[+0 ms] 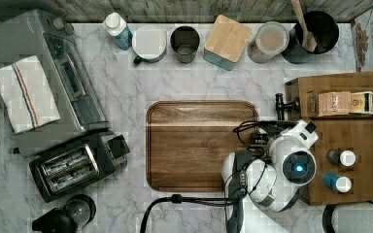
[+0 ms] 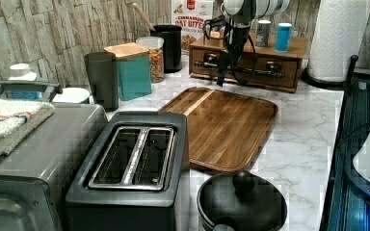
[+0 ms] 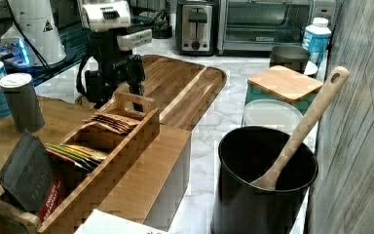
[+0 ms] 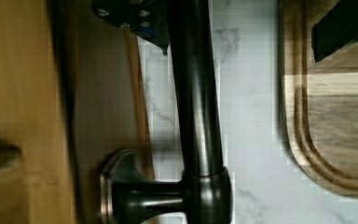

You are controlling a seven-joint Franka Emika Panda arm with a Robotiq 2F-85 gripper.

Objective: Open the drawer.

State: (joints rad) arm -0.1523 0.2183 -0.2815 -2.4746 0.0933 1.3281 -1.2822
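In the top view we see the arm at the desk's right side, over the gap between the dark wooden tray and the bamboo box.

In the left view, the drawer sits at the far end of the desk, and the gripper hangs right at its black bar handle.

In the right view, the gripper stands just beyond the box's far edge.

In the wrist view, the handle runs between the gripper's fingers; they do not clamp it.
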